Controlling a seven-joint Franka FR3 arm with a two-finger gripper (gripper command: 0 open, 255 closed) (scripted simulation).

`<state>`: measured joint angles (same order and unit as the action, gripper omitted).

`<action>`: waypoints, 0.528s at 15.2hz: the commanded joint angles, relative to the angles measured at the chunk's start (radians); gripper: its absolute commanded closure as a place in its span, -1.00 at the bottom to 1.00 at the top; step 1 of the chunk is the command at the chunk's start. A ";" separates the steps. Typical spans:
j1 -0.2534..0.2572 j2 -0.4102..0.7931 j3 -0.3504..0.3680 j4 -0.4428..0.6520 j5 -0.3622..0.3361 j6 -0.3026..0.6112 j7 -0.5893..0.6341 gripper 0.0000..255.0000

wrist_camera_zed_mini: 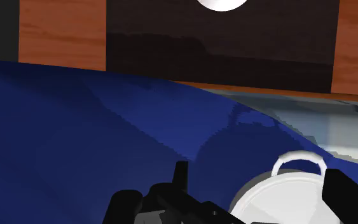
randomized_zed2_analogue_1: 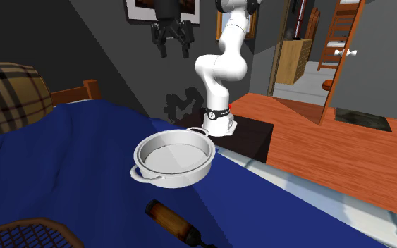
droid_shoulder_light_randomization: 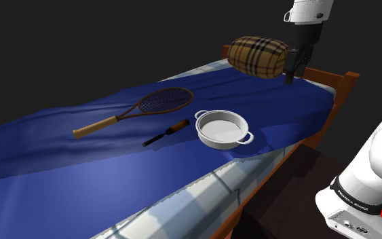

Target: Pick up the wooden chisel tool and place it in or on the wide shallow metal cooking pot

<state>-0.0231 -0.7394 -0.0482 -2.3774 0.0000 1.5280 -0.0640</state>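
Left of centre in the shoulder view, a racket lies on the blue bedspread. Just right of it, and apart from it, lies the chisel, its brown handle toward the upper right and its dark blade toward the lower left. Right again, near the handle end but not touching it, stands the pale two-handled pot. Higher and farther right rests a plaid bolster. At the upper right my gripper hangs over the bed's far corner, well apart from the chisel. My fingers are spread wide and hold nothing.

Judgement: the chisel should be light and stiff, and its rounded handle is apt to roll on the soft, yielding cloth. I would close across the middle of the handle, its thickest part, not on the thin blade lying low in the cover.
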 commanded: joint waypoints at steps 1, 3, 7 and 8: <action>0.000 0.000 0.000 0.000 0.000 0.000 0.000 -1.00; 0.022 0.076 -0.013 0.022 -0.005 0.050 -0.059 -1.00; 0.066 0.231 -0.032 0.083 -0.006 0.138 -0.175 -1.00; 0.077 0.270 -0.035 0.100 -0.004 0.157 -0.203 -1.00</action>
<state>0.0411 -0.5086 -0.0821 -2.2895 -0.0073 1.6599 -0.2398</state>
